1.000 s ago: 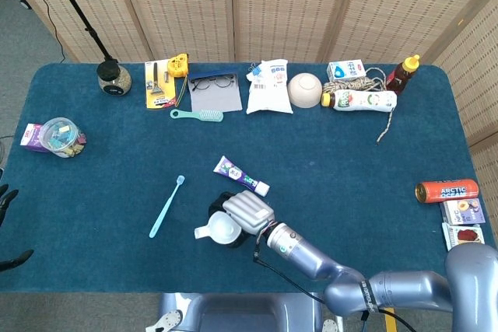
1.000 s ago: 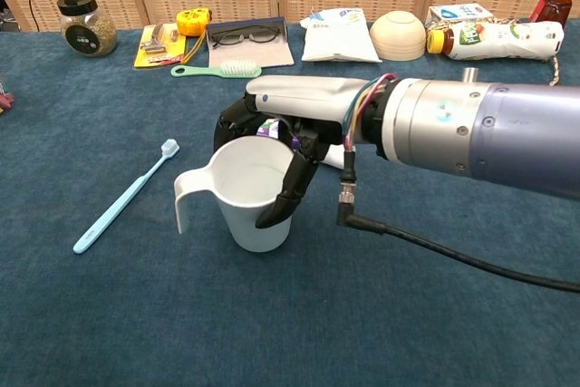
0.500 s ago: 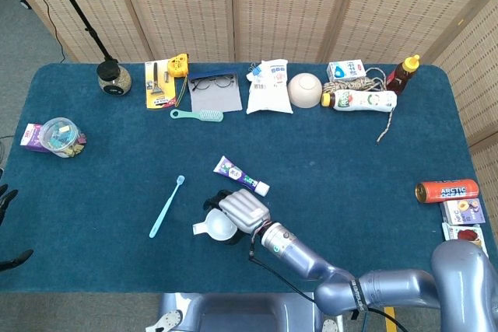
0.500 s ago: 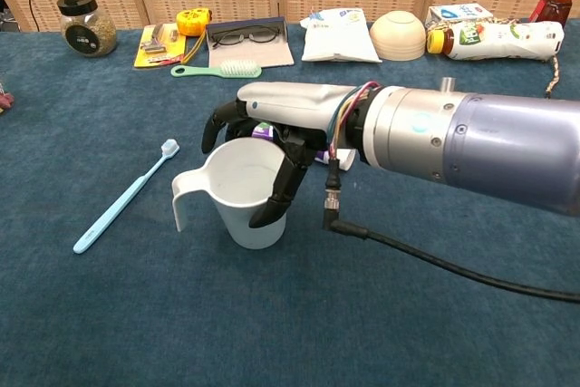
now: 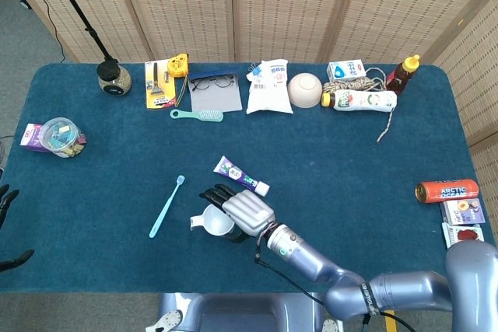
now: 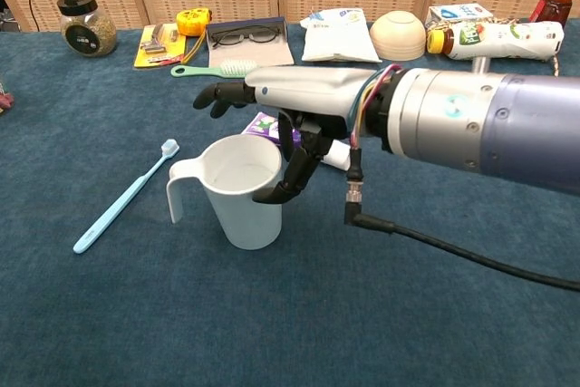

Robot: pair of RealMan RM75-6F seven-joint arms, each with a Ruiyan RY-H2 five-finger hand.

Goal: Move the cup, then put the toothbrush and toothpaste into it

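Note:
A white cup [image 6: 237,198] [image 5: 215,224] stands upright on the blue table [image 6: 109,314], handle to the left. My right hand [image 6: 299,97] [image 5: 247,211] hovers over it with fingers [image 6: 217,95] stretched out flat above the rim. Its thumb hangs down by the cup's right side, and I cannot tell if it touches. A light blue toothbrush [image 6: 127,195] [image 5: 167,206] lies left of the cup. Behind the cup the purple and white toothpaste [image 6: 263,124] [image 5: 242,176] is partly hidden by the hand. Only dark, spread fingertips of my left hand [image 5: 6,200] show at the head view's left edge.
Along the back edge stand a jar [image 5: 113,78], razor pack [image 5: 159,85], glasses [image 5: 212,82], green hairbrush [image 5: 198,114], white pouch [image 5: 269,87], bowl [image 5: 304,90], bottles and rope [image 5: 366,95]. A plastic tub [image 5: 61,137] sits far left, a can [image 5: 447,190] far right.
My right hand's fingers have uncurled from around the cup and now stretch flat above it. The cup has shifted slightly left.

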